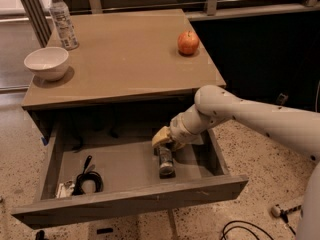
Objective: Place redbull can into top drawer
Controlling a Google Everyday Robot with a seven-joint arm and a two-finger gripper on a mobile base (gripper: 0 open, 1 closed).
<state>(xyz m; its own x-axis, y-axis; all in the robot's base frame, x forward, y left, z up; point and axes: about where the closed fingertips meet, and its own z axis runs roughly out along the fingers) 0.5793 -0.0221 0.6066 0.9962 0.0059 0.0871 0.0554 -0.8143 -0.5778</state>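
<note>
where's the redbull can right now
In the camera view the redbull can lies on its side in the open top drawer, right of centre, just below the gripper; a black cable sits at the drawer's left end.

The tabletop (pixel 125 59) carries one bottle (pixel 63 21), one bowl (pixel 46 63) and one apple (pixel 188 42). The one top drawer (pixel 130 201) holds one redbull can (pixel 165 164), one coiled black cable (pixel 86 178) and perhaps one small packet (pixel 64 189). One gripper (pixel 164 144) sits in the drawer, at the can's rear end.

Light: warm, dim, from above. Shadows: soft beside bowl (pixel 46 63); deep beneath tabletop (pixel 125 59), behind my gripper (pixel 163 143) inside the top drawer (pixel 130 200). Right background: black.
</note>
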